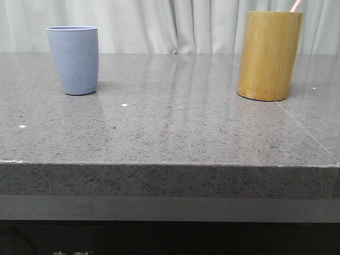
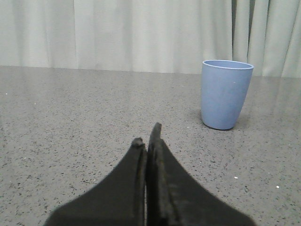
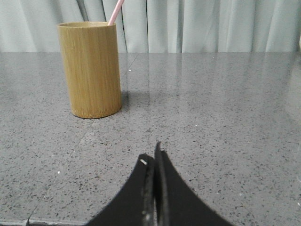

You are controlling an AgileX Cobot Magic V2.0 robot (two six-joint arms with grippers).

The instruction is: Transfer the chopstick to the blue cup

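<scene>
Grey speckled stone table (image 1: 175, 133) w/ pale curtains (image 1: 159, 24) behind.

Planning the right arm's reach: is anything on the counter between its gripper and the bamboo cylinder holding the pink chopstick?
Nothing visible. The right gripper, fingers together, faces bare grey stone counter up to the yellow-brown bamboo cylinder, where the thin pale pink chopstick pokes above the rim.

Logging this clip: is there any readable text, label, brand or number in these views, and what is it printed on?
Only one marking: pale characters on the dark front panel below the table, cut off by the picture's bottom edge, so unreadable.
Blue cup: no text.
Bamboo holder and chopstick: no text.
Left pincer and right pincer: no markings visible.
</scene>
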